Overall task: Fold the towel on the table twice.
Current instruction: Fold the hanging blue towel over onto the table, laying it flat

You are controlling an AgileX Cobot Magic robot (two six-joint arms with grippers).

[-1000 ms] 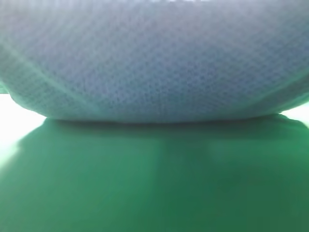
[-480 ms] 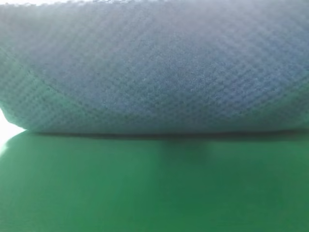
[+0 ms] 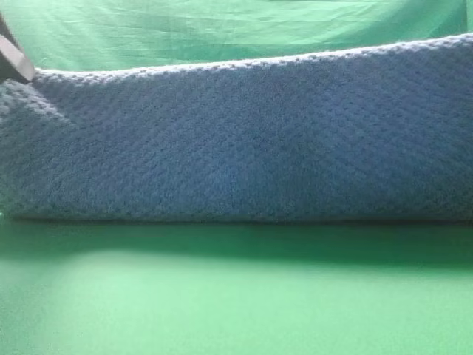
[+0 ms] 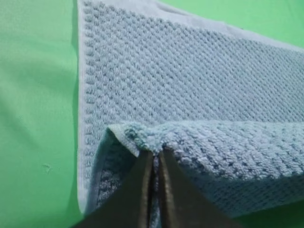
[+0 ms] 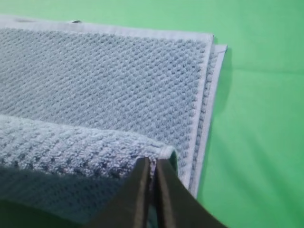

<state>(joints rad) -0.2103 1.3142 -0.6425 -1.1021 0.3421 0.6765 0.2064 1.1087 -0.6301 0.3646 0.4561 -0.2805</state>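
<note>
The waffle-weave towel is held up over the green table, and its lifted edge is seen across nearly the whole high view, in front of the wrinkled green backdrop cloth. The left gripper is closed on a corner of the towel; the rest of the towel lies flat on the table beyond its jaws. The right gripper is closed on the opposite corner, and beyond its jaws two hemmed layers are seen lying one on the other.
</note>
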